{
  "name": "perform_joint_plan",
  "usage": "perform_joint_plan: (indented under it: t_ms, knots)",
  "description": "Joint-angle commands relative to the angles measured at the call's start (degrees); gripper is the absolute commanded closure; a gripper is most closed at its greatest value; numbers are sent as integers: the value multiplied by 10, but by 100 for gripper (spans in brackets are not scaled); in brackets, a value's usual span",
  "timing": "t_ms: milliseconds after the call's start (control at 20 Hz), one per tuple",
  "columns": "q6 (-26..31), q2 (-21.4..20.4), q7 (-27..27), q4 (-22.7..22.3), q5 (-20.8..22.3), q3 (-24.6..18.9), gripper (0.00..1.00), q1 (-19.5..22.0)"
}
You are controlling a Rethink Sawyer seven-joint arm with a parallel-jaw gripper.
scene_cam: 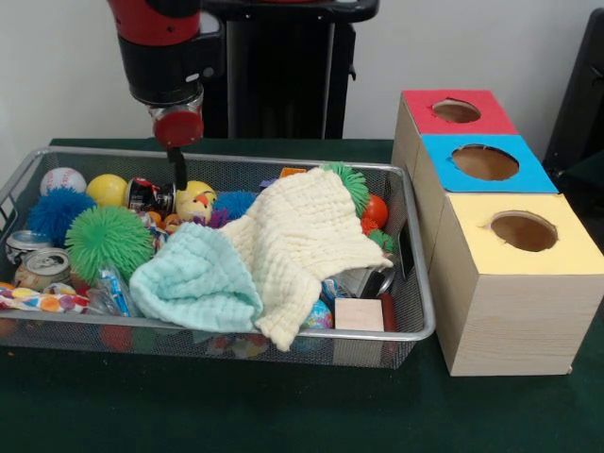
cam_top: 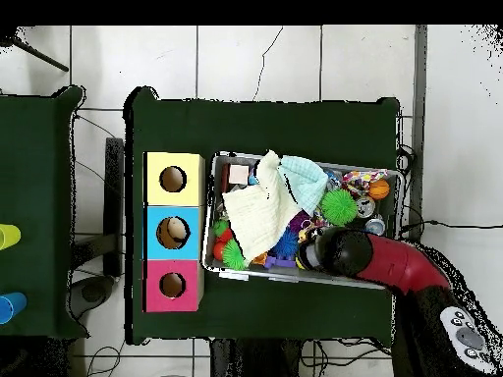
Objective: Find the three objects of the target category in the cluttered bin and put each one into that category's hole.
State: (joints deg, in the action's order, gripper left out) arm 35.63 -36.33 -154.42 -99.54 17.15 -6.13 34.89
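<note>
Nearest the camera, the cluttered bin (scene_cam: 415, 332) sits on the green table (scene_cam: 283, 406), its front rim just ahead of 2 cloths. Farther back, the gripper (scene_cam: 176, 172) hangs low over the toys by a yellow duck (scene_cam: 196, 201); whether it is open or holding anything cannot be told. Outward lie the mint cloth (scene_cam: 198, 281) and cream cloth (scene_cam: 302, 241), hiding much. The robot would do well to shift these before picking. 3 boxes (scene_cam: 491, 226) stand beside the bin.
</note>
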Motion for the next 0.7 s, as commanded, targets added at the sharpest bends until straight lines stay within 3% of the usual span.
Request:
perform_joint_plan:
  t_ms: [50, 400, 550, 700]
  knots:
    - [-49, 9, 37, -78, -32, -94, 0, 10]
    - [-105, 26, -6, -45, 18, -43, 0, -44]
    - [-167, 72, -34, 11, 71, 23, 0, -96]
    - [-210, 113, -52, 47, 87, 67, 0, -128]
